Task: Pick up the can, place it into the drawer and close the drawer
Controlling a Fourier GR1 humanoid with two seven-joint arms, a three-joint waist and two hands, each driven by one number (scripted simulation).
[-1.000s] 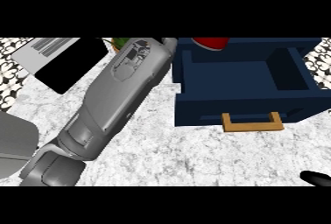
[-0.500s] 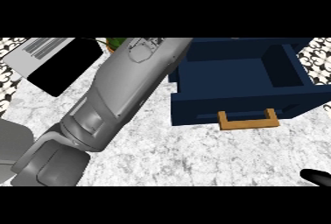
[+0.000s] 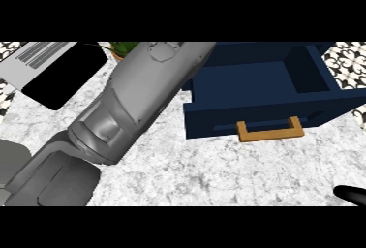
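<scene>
Seen from the head, the white marble counter (image 3: 214, 169) carries an open blue drawer (image 3: 265, 92) with a wooden handle (image 3: 270, 131). One grey forearm (image 3: 136, 106) crosses it; its hand is hidden. Only a black fingertip of the right hand (image 3: 352, 193) shows, grip unclear. The can is not visible.

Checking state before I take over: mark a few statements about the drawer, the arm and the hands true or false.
1. The drawer is open. True.
2. The drawer's handle is black. False: it is tan.
3. The left forearm reaches up past the picture's top edge, so its hand is out of view. True.
4. The can sits in plain sight inside the drawer. False: no can shows there.
5. The right hand is over the drawer. False: only a tip shows at the lower right edge.
</scene>
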